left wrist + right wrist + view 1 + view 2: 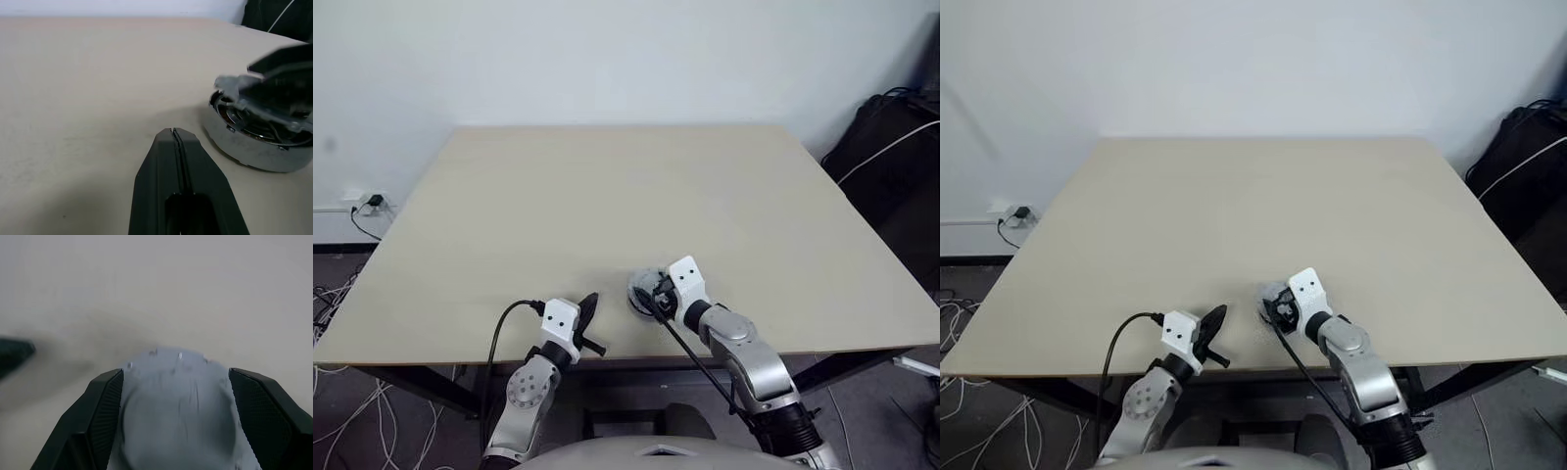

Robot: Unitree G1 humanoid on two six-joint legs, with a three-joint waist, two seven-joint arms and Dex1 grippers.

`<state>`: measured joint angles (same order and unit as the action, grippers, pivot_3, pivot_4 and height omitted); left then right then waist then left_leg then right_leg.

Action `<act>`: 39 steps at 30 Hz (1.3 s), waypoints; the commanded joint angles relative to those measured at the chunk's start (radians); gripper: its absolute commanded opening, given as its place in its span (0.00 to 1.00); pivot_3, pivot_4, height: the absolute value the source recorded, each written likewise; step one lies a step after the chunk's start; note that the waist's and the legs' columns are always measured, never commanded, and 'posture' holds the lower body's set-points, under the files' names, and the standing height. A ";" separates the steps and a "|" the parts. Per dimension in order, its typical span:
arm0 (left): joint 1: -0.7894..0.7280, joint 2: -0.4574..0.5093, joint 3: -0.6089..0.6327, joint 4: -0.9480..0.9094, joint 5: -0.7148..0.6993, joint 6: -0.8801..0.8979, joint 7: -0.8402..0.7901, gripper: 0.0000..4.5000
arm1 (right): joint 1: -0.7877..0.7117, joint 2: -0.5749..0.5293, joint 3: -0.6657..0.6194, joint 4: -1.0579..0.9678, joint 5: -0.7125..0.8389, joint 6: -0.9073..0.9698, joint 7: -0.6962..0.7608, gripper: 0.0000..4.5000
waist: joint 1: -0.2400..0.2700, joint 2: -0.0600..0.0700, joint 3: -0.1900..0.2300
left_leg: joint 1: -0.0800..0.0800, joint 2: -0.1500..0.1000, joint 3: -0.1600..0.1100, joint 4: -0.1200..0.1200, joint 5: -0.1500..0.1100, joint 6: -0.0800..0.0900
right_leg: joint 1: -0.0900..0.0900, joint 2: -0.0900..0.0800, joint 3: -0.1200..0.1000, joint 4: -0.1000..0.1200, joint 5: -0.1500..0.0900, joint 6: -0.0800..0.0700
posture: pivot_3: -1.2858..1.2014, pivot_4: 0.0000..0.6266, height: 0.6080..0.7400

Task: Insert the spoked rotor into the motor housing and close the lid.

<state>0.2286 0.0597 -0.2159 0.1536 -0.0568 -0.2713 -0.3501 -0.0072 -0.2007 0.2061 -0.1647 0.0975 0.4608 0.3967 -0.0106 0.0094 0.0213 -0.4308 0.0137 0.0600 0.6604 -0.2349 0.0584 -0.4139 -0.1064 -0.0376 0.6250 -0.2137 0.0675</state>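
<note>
The lid (178,406) sits between the right end effector's (176,396) wide-spread fingers; left end effector (176,142) closed, empty

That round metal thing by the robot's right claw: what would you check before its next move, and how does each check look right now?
1. Right gripper straddles the grey disc, fingers either side: ok.
2. Disc sitting squarely over the motor housing: cannot tell.
3. Left gripper shut and apart from the housing: ok.
4. Metal parts visible inside housing: ok.
5. Spoked rotor seated inside: cannot tell.
6. Housing resting on the table, away from its edge: ok.
</note>
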 commanded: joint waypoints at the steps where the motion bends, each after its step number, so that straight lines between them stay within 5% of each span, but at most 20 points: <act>1: -0.003 -0.002 -0.013 -0.060 0.005 0.004 0.000 0.00 | -0.011 -0.016 -0.033 -0.019 0.030 -0.050 0.033 0.81 | 0.001 0.000 0.000 | 0.000 0.000 0.000 0.000 0.000 0.000 | 0.000 0.000 0.000 0.000 0.000 0.000 | 0.52 0.00 1.00; 3: -0.002 -0.001 -0.016 -0.070 0.005 0.012 0.000 0.00 | -0.016 -0.027 -0.034 0.000 0.029 -0.056 0.047 0.81 | 0.002 0.000 0.000 | 0.000 0.000 0.000 0.001 0.000 0.000 | 0.001 0.000 0.000 0.000 0.000 0.000 | 0.52 0.00 1.00; 6: 0.001 0.002 -0.020 -0.086 0.005 0.023 0.001 0.00 | -0.022 -0.032 -0.037 0.024 0.028 -0.056 0.056 0.99 | 0.001 0.000 0.000 | 0.000 0.000 0.000 0.001 0.000 0.000 | 0.001 0.000 0.000 0.000 0.000 0.000 | 0.52 0.00 1.00; 32: 0.004 0.006 -0.017 -0.086 0.002 0.028 0.009 0.00 | -0.041 -0.089 -0.031 0.103 0.047 -0.011 0.159 0.99 | 0.003 0.000 -0.001 | 0.000 0.000 0.000 0.002 0.000 0.000 | 0.001 0.000 0.000 0.001 0.000 0.000 | 0.52 0.00 1.00; 37: 0.004 0.005 -0.015 -0.075 0.002 0.021 0.010 0.00 | -0.048 -0.092 -0.035 0.121 0.040 -0.019 0.152 0.72 | 0.003 0.000 -0.001 | 0.001 0.000 0.000 0.002 0.000 0.000 | 0.002 0.000 0.000 0.001 0.000 0.000 | 0.52 0.00 1.00; 39: 0.002 0.005 -0.012 -0.068 0.001 0.016 0.010 0.00 | -0.047 -0.091 -0.036 0.123 0.039 -0.022 0.150 0.70 | 0.003 -0.001 -0.002 | 0.001 0.000 0.000 0.002 0.000 0.000 | 0.002 0.000 0.000 0.001 0.001 0.000 | 0.52 0.00 1.00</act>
<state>0.2448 0.0675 -0.2324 0.0996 -0.0564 -0.2287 -0.3428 -0.0411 -0.2852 0.1853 -0.0498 0.1368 0.4440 0.5521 -0.0080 0.0089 0.0197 -0.4293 0.0135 0.0599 0.6630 -0.2349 0.0585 -0.4116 -0.1065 -0.0377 0.6259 -0.2130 0.0681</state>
